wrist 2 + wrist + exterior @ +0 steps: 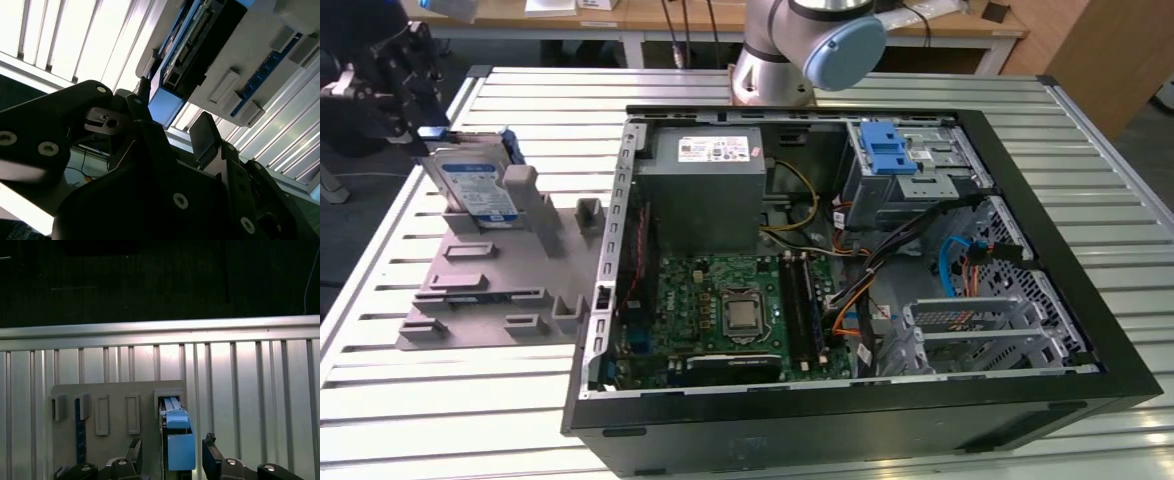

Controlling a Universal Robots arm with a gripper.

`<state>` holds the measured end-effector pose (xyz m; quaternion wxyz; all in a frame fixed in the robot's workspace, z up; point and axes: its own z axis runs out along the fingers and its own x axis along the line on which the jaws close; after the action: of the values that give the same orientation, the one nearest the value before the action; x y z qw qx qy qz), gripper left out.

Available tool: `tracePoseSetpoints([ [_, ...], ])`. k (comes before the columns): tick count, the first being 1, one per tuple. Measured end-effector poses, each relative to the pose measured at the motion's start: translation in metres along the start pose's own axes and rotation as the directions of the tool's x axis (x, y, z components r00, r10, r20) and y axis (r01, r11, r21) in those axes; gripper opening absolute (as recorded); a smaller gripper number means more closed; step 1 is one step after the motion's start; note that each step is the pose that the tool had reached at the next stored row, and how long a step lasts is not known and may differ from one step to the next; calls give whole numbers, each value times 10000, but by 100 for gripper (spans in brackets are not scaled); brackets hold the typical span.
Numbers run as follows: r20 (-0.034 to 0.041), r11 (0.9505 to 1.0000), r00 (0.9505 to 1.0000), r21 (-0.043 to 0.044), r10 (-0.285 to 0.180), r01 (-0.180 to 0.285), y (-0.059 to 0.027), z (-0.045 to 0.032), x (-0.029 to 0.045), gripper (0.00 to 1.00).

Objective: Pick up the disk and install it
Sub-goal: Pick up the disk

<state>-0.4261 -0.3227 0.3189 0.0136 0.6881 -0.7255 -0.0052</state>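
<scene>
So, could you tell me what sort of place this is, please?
Probably a robotics lab: an open computer case lies on a slatted metal table beside a grey parts fixture, with wooden desks behind.

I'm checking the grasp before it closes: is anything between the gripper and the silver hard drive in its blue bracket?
Nothing visible. In the first wrist view the black gripper has its open fingers on either side of the blue-bracketed silver hard drive, which stands on edge in the grey plastic holder. Only bare gaps lie between.

Seemingly wooden desks (pixel 507 20) stand beyond the slatted table (pixel 454 400).
</scene>
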Motion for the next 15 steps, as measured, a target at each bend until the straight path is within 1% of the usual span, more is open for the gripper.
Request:
tracePoseSetpoints([
  [4, 1, 10000, 10000, -8, 12, -12, 7, 47, -1, 59],
  [10, 40, 10000, 10000, -11, -2, 2, 19, 115, -1, 59],
  [15, 44, 10000, 10000, -11, -3, 3, 19, 131, -1, 59],
])
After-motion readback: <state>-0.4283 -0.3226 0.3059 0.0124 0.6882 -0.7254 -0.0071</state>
